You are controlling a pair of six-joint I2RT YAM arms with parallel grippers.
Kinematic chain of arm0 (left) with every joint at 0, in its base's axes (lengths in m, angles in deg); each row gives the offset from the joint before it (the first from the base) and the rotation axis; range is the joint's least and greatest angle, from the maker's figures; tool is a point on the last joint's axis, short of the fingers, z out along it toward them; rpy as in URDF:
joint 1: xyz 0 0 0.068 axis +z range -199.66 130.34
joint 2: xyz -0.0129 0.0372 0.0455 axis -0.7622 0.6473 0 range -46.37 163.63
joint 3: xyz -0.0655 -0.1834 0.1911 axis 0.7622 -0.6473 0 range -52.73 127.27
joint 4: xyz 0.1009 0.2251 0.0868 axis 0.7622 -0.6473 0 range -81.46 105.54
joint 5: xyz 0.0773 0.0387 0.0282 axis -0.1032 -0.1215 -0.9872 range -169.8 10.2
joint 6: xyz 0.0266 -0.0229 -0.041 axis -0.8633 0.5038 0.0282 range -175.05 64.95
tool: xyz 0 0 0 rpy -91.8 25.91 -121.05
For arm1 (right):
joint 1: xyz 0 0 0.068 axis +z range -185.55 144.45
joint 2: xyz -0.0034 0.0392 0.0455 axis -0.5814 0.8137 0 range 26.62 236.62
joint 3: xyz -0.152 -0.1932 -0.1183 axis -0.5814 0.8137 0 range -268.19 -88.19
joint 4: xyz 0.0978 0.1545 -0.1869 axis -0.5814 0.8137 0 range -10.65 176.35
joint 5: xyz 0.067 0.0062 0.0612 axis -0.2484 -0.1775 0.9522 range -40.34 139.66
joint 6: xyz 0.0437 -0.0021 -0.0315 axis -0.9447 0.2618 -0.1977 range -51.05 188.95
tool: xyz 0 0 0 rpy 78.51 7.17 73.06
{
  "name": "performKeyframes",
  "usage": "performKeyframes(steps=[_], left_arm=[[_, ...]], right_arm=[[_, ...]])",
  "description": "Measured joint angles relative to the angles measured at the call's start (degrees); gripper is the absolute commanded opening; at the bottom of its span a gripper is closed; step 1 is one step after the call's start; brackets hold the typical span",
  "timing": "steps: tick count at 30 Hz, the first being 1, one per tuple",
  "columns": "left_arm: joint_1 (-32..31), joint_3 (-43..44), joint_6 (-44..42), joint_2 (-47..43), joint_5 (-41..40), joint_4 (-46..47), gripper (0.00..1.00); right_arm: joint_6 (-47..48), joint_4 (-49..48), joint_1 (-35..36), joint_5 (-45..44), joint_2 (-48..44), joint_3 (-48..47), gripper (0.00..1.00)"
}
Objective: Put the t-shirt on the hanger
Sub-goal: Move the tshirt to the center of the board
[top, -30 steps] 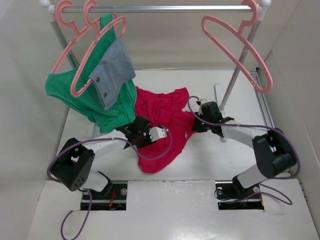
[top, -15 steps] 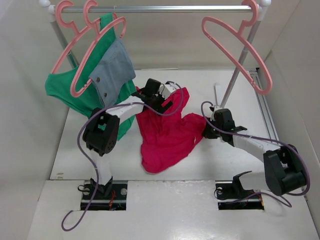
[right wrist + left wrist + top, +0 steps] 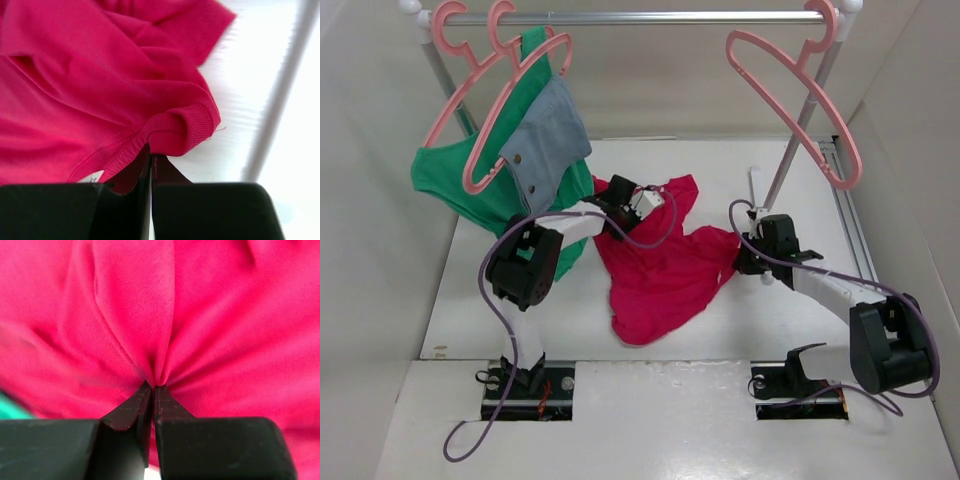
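Now the arms have drawn apart: left gripper (image 3: pixel 152 387) and right gripper (image 3: pixel 150 152) each clamp the t-shirt (image 3: pixel 665 275), stretched mid-table between them. Right pinch is probably the collar; the hanger (image 3: pixel 782 112) hangs bare, far right.

The t-shirt (image 3: pixel 660 282) spreads between left gripper (image 3: pixel 609 217) and right gripper (image 3: pixel 745 262) (the hanger (image 3: pixel 847 177) hangs on the rail (image 3: pixel 640 17)).

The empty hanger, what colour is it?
Salmon pink; the hanger shows best in the top external view.

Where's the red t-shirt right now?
In the top view, the t-shirt lies mid-table, pinched between the left pincer and right pincer, beside the green garment.
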Motion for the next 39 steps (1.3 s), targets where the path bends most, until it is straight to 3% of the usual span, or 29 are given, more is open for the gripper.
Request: performKeyframes(steps=[7, 11, 14, 15, 16, 18, 19, 22, 23, 24, 25, 26, 27, 30, 34, 39], left_arm=[[0.2, -21.1, -6.5, -17.4, -0.1, -1.7, 0.0], [-0.5, -29.0, -9.6, -25.7, -1.2, -5.9, 0.0], [-2.8, -32.0, -10.9, -30.3, -1.3, -9.1, 0.0], [-3.9, -32.4, -11.2, -31.6, -1.2, -10.4, 0.0], [-4.8, -32.7, -11.4, -32.7, -1.0, -11.5, 0.0], [-6.3, -32.8, -11.5, -34.7, 0.1, -13.8, 0.13], [-6.6, -32.8, -11.6, -35.5, 0.6, -14.6, 0.19], [-6.6, -32.9, -11.1, -38.1, 1.8, -17.0, 0.41], [-6.5, -32.9, -11.1, -39.2, 1.9, -17.6, 0.44], [-6.5, -32.9, -11.0, -40.7, 2.1, -18.1, 0.47], [-6.5, -33.1, -10.9, -42.7, 2.2, -18.3, 0.51], [-6.5, -33.2, -11.0, -45.3, 2.4, -18.5, 0.65], [-6.5, -33.3, -11.0, -47.9, 2.7, -18.4, 0.72], [-6.5, -33.7, -9.6, -58.4, 4.0, -15.3, 0.85], [-6.5, -35.8, -8.5, -69.7, 7.1, -8.0, 0.95], [-6.5, -40.1, -7.2, -74.9, 9.7, 0.3, 0.97]], right_arm=[[5.1, 1.8, -3.2, 1.2, 6.1, -6.3, 0.0], [7.6, 2.3, -3.5, 2.6, 8.9, -10.0, 0.0], [9.4, 2.7, -3.5, 3.7, 9.9, -10.7, 0.26], [10.3, 3.3, -3.5, 3.8, 10.0, -10.7, 0.39], [11.0, 4.0, -3.5, 3.7, 10.1, -10.8, 0.43], [12.7, 5.6, -3.2, 3.5, 9.9, -11.0, 0.55], [13.4, 6.6, -2.8, 3.1, 9.7, -11.1, 0.7], [15.2, 9.4, 0.2, 1.3, 8.1, -11.4, 0.8], [15.6, 10.6, 1.9, 0.5, 6.7, -11.4, 0.8], [15.9, 11.6, 3.5, -0.1, 5.2, -11.4, 0.87], [16.1, 12.7, 5.3, -1.0, 3.1, -11.4, 0.87], [16.4, 13.7, 7.3, -1.9, 0.8, -11.4, 0.89], [16.6, 14.5, 9.6, -2.9, -1.9, -11.5, 0.89], [16.9, 16.5, 18.1, -6.0, -8.9, -12.9, 0.91], [18.9, 19.8, 28.7, -6.8, -12.6, -19.6, 0.91], [24.0, 30.5, 32.4, -4.2, -6.8, -42.1, 0.89]])
